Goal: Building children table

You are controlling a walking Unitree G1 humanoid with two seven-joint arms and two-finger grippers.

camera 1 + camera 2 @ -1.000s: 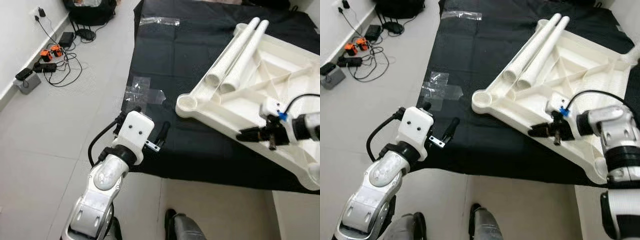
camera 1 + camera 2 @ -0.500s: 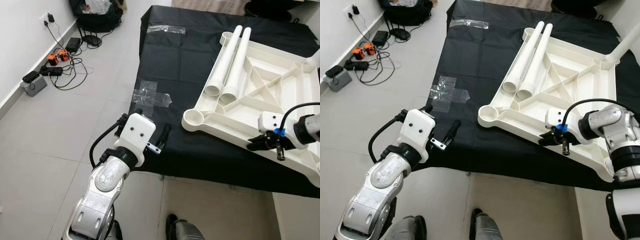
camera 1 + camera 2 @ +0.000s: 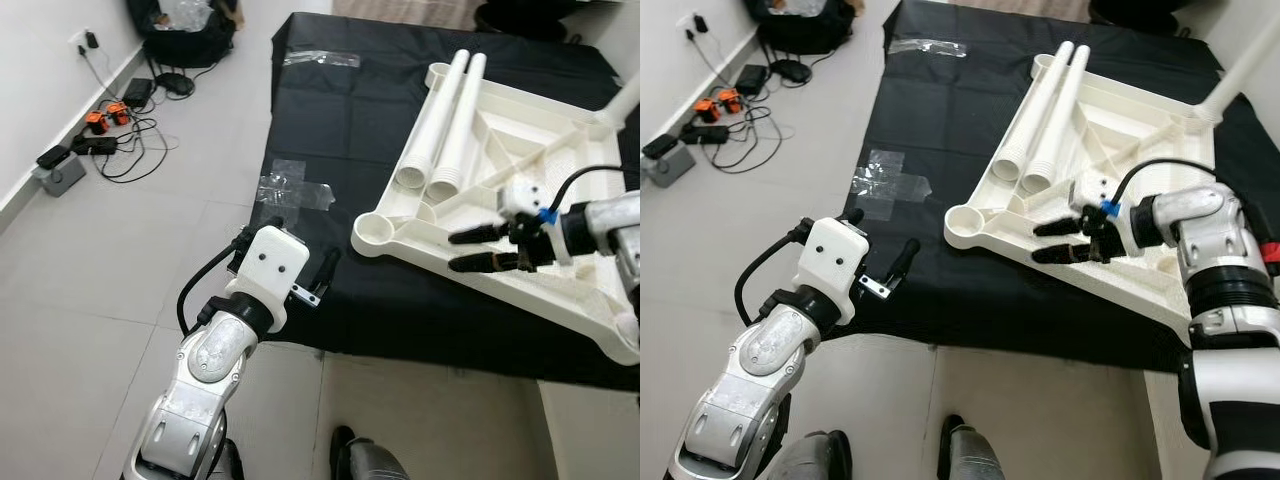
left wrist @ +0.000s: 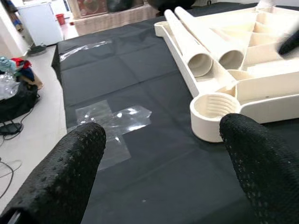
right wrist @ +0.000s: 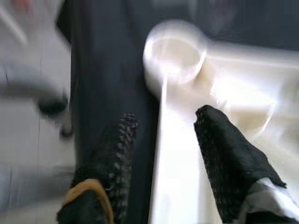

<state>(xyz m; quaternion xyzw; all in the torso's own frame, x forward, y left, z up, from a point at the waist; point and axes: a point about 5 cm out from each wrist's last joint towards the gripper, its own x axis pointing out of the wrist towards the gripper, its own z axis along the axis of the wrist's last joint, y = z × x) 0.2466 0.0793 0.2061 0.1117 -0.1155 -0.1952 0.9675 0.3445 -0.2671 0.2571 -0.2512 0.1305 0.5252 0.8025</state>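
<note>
Currently right gripper [image 3: 1052,241] is spread, straddling the near edge of the upturned tabletop [image 3: 1140,150] on the black mat [image 3: 940,120]. Two loose legs [image 3: 1040,120] lie on it. Left gripper [image 3: 320,275] spread, idle near-left. Next: probably clamp the edge, or reach for a leg.

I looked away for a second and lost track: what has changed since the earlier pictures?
The right end effector has swung round to point at the corner socket, its fingers now open astride the tabletop rim. The left end effector stayed open at the mat edge; both legs turned with the tabletop.
</note>
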